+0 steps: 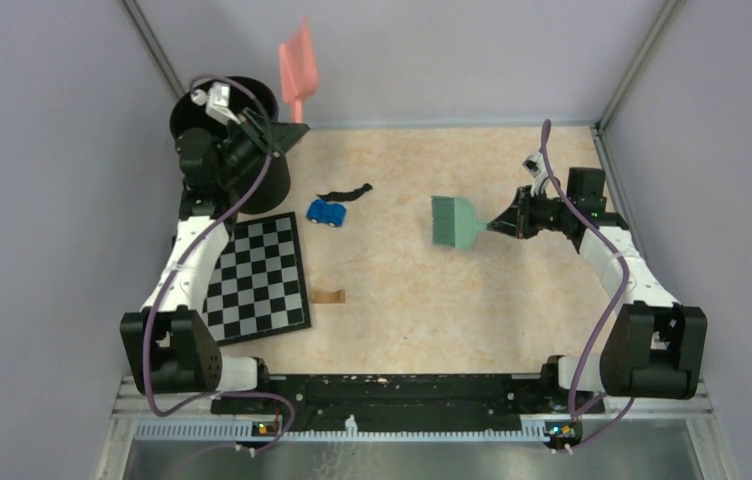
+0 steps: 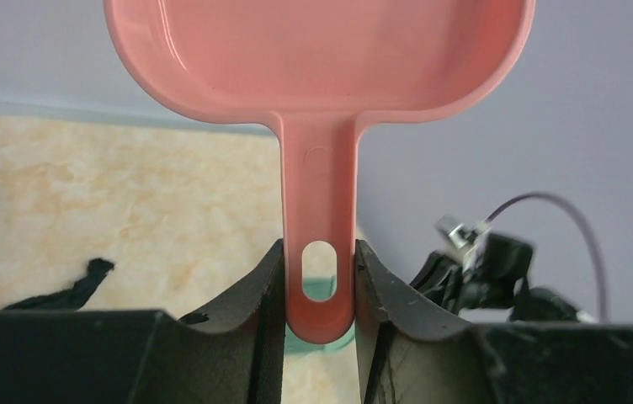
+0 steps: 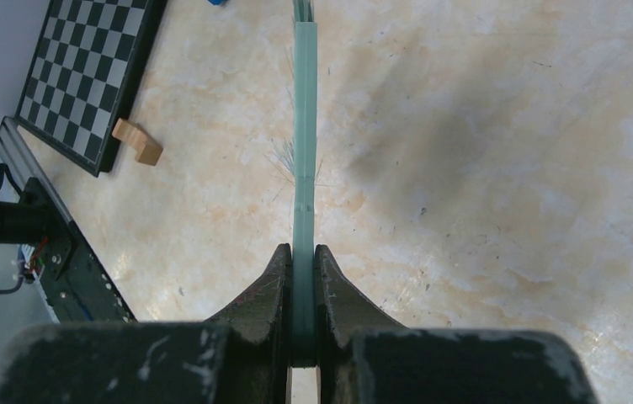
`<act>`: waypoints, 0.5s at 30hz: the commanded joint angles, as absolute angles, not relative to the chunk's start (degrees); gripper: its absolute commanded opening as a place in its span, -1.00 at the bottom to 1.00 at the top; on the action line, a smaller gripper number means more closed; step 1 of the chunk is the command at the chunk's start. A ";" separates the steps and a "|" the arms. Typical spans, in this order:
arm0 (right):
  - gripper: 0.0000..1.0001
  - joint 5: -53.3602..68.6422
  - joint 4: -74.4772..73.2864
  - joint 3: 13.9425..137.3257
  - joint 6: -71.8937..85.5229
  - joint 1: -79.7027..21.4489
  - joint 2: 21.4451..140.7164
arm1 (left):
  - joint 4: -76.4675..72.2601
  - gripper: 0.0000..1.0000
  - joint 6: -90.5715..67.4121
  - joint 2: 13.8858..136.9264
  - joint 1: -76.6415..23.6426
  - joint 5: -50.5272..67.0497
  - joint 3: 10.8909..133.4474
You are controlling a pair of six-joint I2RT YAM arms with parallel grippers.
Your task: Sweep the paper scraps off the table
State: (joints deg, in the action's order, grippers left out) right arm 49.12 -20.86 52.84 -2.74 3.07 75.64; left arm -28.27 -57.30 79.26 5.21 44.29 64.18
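One black paper scrap (image 1: 344, 190) lies on the table (image 1: 432, 300) at the back, left of centre; it also shows in the left wrist view (image 2: 61, 290). No other scraps show. My left gripper (image 1: 287, 132) is shut on the handle (image 2: 319, 278) of the pink dustpan (image 1: 297, 62), holding it raised above the back left corner, its pan tilted up (image 2: 317, 59). My right gripper (image 1: 505, 222) is shut on the handle (image 3: 305, 126) of a green brush (image 1: 455, 222), right of the scrap, bristles pointing left over the table.
A black bin (image 1: 242, 175) stands at the back left under my left arm. A small blue toy car (image 1: 327, 212) sits just below the scrap. A chequered board (image 1: 257, 278) lies at the left, with a small wooden block (image 1: 329, 295) beside it.
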 commanded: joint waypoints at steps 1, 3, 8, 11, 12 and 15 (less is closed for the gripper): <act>-1.00 50.06 -19.48 54.31 -4.13 3.10 75.66 | -2.48 -1.00 -30.03 73.30 -4.24 33.42 68.18; -1.00 50.03 -19.42 54.31 -4.05 3.10 75.81 | 2.72 -1.00 -27.52 72.54 -7.46 30.38 67.76; -1.00 48.20 -18.06 53.82 -2.80 3.08 75.37 | 14.47 -1.00 -18.42 70.99 -14.89 21.79 63.93; -1.00 45.71 -17.92 55.51 -1.44 2.99 76.02 | 20.74 -1.00 -13.42 69.36 -19.45 13.60 60.55; -1.00 44.83 -18.62 56.86 -1.41 2.80 76.64 | 21.88 -1.00 -12.31 68.80 -20.02 12.81 59.48; -1.00 42.69 -21.58 62.41 -1.96 1.20 79.68 | 23.95 -1.00 -10.05 66.82 -20.91 11.85 56.37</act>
